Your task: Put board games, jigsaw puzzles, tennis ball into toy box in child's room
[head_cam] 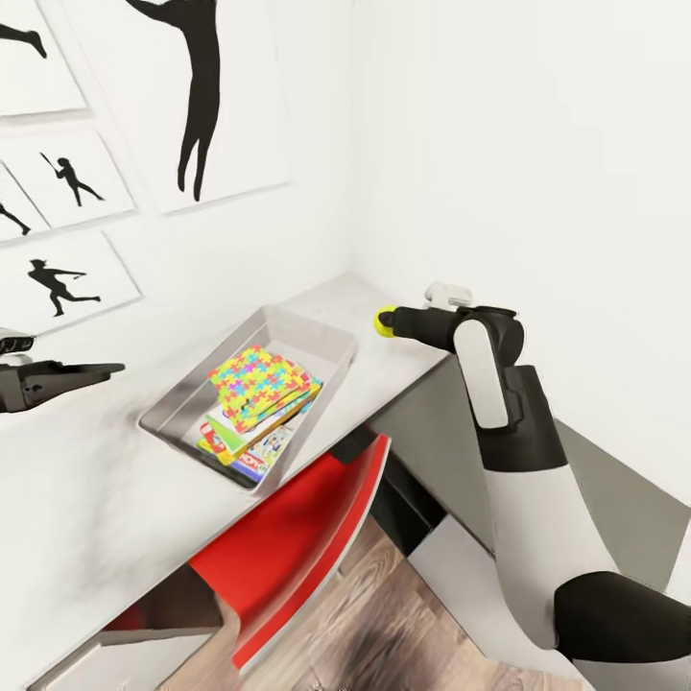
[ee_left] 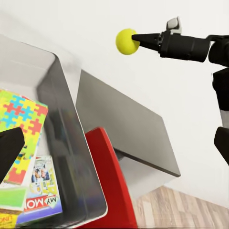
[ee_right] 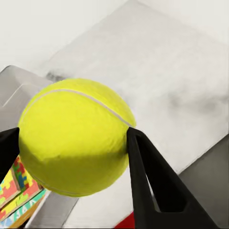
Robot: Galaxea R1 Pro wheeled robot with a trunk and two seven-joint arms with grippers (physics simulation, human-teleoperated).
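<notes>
My right gripper [head_cam: 386, 321] is shut on the yellow-green tennis ball [head_cam: 384, 321] and holds it above the table [head_cam: 86, 499], just right of the toy box [head_cam: 331, 336]. The right wrist view has the tennis ball [ee_right: 76, 136] clamped between the black fingers [ee_right: 150, 183]. The light grey toy box holds the jigsaw puzzles [head_cam: 254, 381] stacked on top of the board games [head_cam: 251, 451]. From the left wrist view I see the tennis ball [ee_left: 126, 41] at the right gripper's tip [ee_left: 135, 40], the toy box [ee_left: 71, 138], a jigsaw puzzle [ee_left: 21, 124] and a board game [ee_left: 40, 195]. At the left edge hangs my left gripper [head_cam: 67, 377], above the table.
A red chair [head_cam: 297, 537] is pushed under the table's front edge. The dark grey lower desk section [head_cam: 461, 432] lies right of the box. White walls with black silhouette posters [head_cam: 206, 96] close the corner behind the table. Wooden floor [head_cam: 403, 624] shows below.
</notes>
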